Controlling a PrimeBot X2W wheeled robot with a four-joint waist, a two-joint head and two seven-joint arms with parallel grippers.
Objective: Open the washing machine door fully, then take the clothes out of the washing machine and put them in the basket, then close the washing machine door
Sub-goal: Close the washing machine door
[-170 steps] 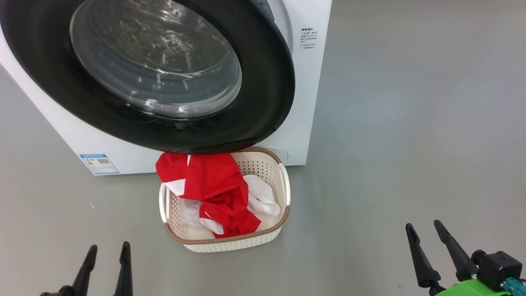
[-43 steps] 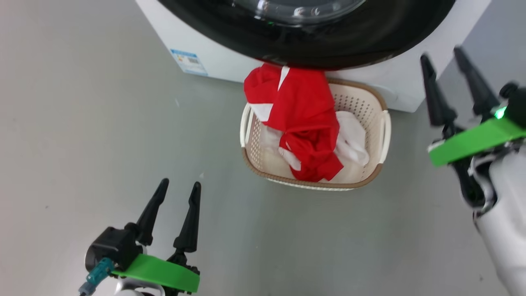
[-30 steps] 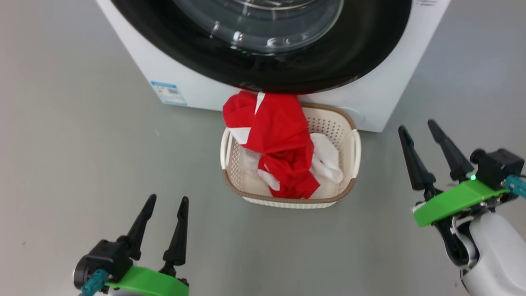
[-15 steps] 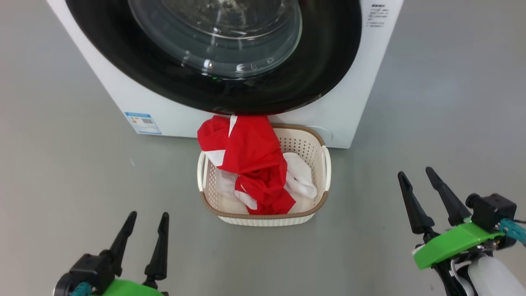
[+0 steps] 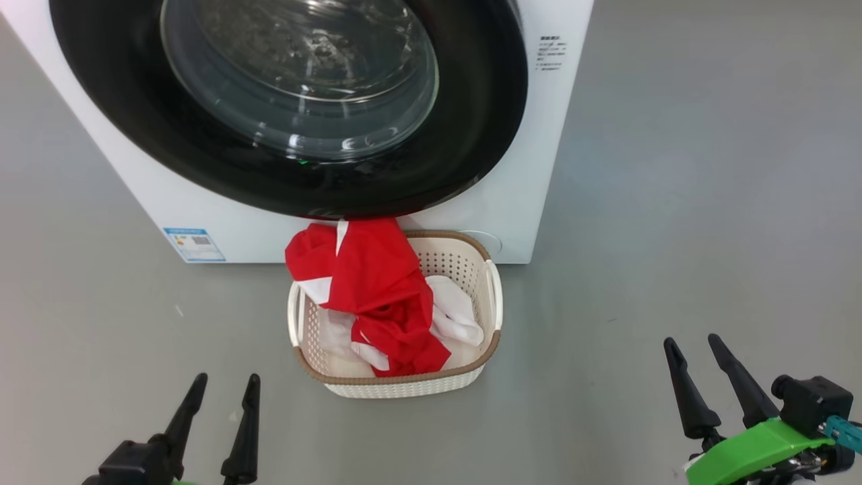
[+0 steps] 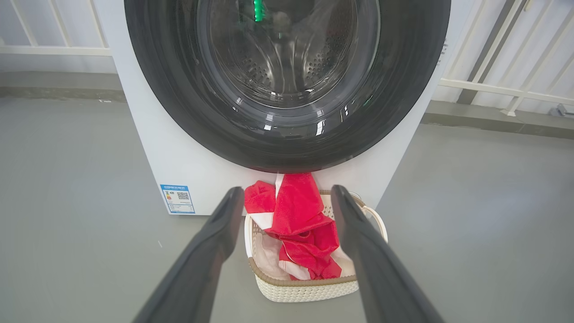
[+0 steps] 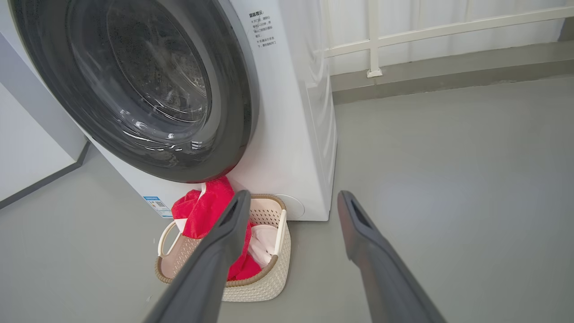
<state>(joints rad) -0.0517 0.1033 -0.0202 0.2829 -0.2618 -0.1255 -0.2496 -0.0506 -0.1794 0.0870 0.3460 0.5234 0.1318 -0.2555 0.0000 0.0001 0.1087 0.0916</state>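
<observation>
**A:** Where are the claws, reckoned from the basket?

**B:** Both are nearer to us than the basket [image 5: 397,379]. The left gripper [image 5: 227,378] hangs over the grey floor [image 5: 673,202] off the basket's left side, fingers spread wide with nothing between them. The right gripper [image 5: 690,340] is well off to the basket's right, likewise wide and empty.

**A:** And the clothes?

**B:** The clothes [image 5: 377,283] lie in the basket. Red fabric is heaped over its left half, with white pieces beneath and to the right. One red fold spills over the far left rim.

**A:** Beyond the basket?

**B:** The washing machine [image 5: 512,202] stands just behind it. The basket's far rim is close against its white front. The washing machine door [image 5: 471,135] sits flat against that front, above the basket. The steel drum [image 6: 287,58] shows through the glass. The red fold's top reaches the door's lower edge, and I cannot tell whether it is caught there. A blue label [image 5: 194,244] sits low on the front, left of the basket.
</observation>
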